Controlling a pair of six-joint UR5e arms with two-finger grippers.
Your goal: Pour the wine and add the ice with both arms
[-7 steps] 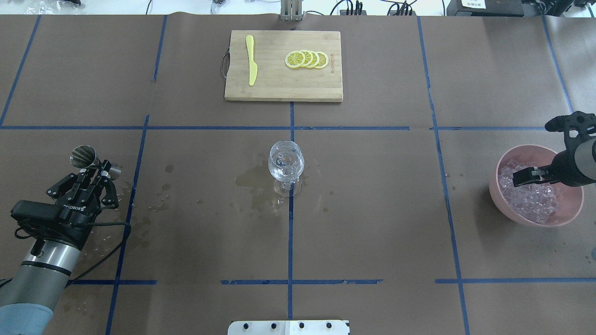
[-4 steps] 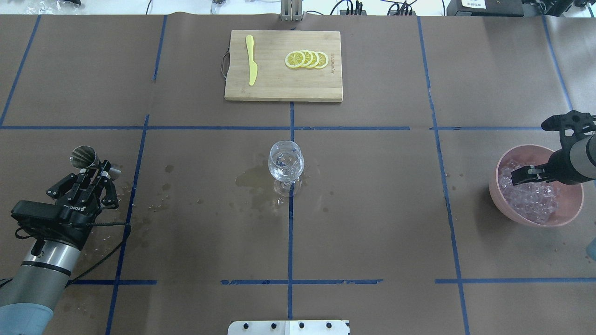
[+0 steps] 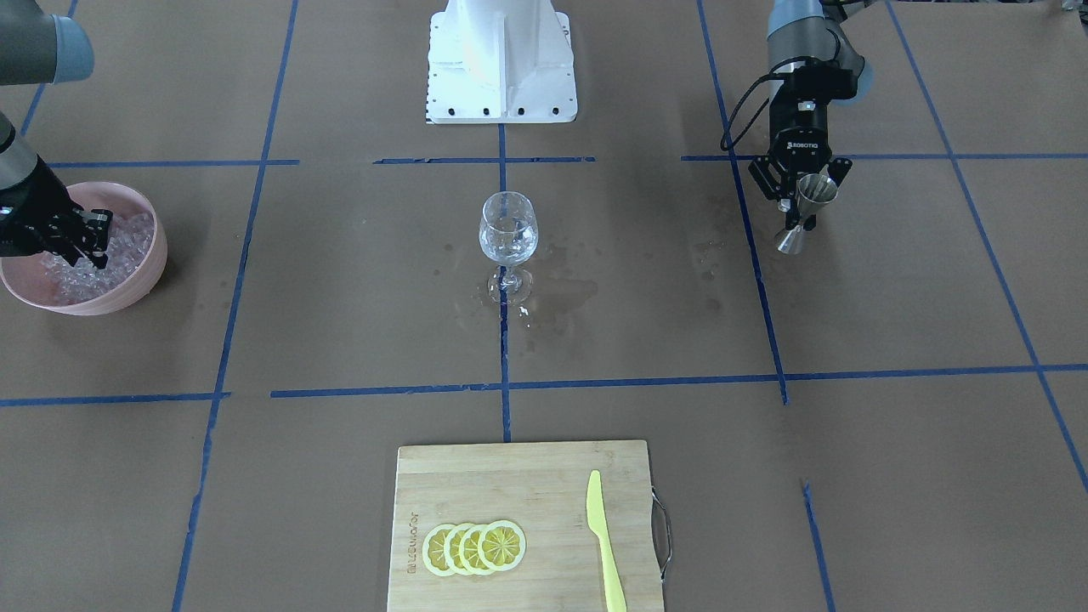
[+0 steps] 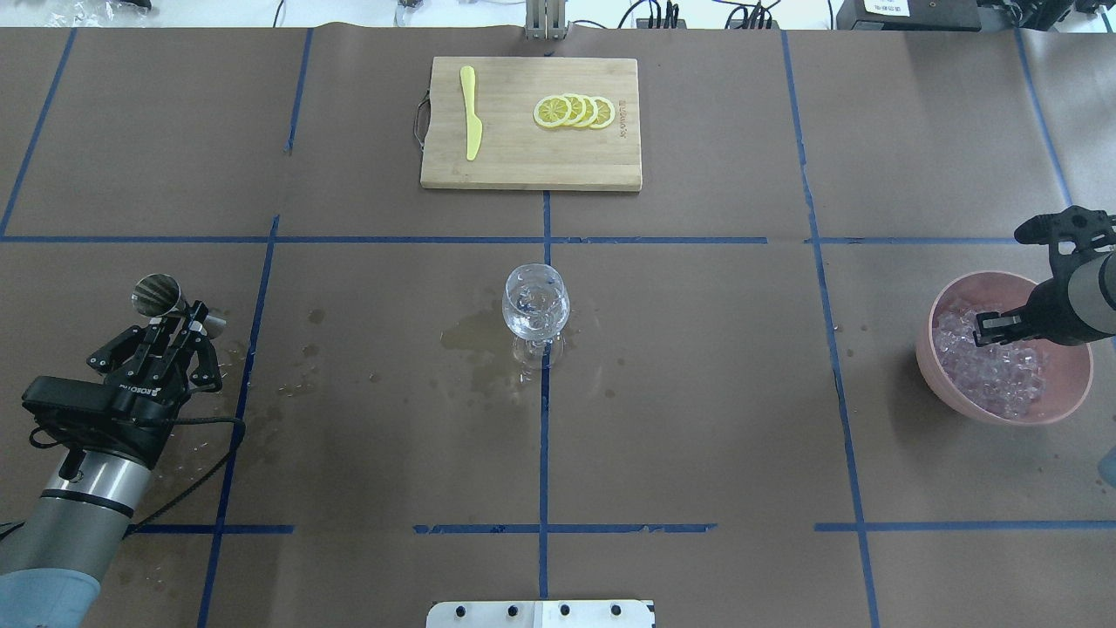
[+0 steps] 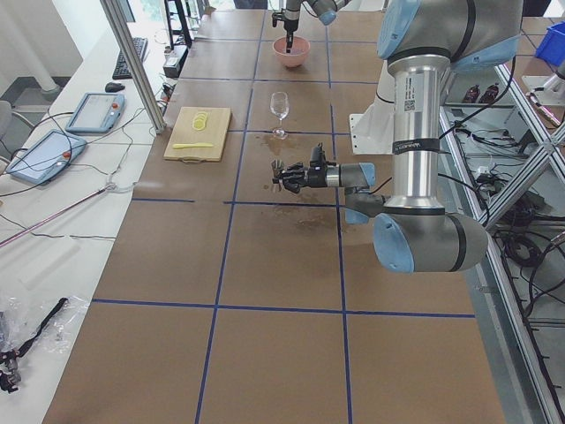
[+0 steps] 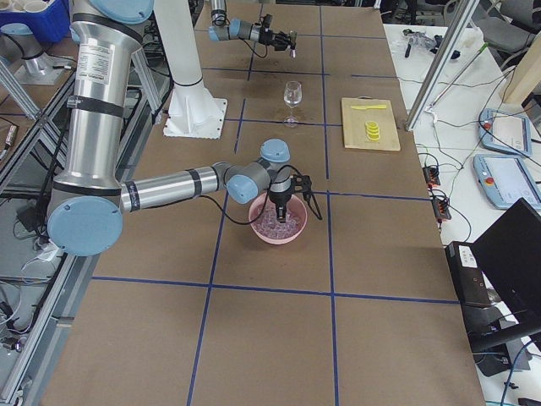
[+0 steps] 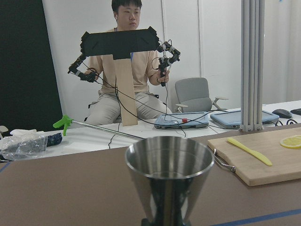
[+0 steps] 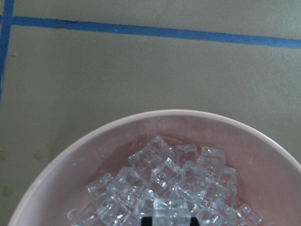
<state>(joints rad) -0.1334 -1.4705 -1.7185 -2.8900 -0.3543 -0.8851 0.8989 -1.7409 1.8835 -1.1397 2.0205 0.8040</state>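
A clear wine glass (image 4: pixel 536 305) stands at the table's middle with a little clear liquid in it; it also shows in the front view (image 3: pixel 508 229). My left gripper (image 4: pixel 186 324) is shut on a steel jigger (image 4: pixel 157 295), held upright at the left, seen close in the left wrist view (image 7: pixel 169 165). My right gripper (image 4: pixel 983 328) hangs over the pink bowl (image 4: pixel 1003 412) of ice (image 4: pixel 994 371). In the right wrist view a single cube (image 8: pixel 171 211) sits between the jaws above the heap (image 8: pixel 174 174).
A wooden cutting board (image 4: pixel 530 166) with a yellow knife (image 4: pixel 471 113) and lemon slices (image 4: pixel 575 112) lies at the far side. Wet patches (image 4: pixel 466 336) spread around the glass and near the jigger. The white base block (image 3: pixel 501 64) stands on the near side of the glass.
My right gripper has dipped a little lower over the bowl's ice. The left arm and the jigger have not moved.
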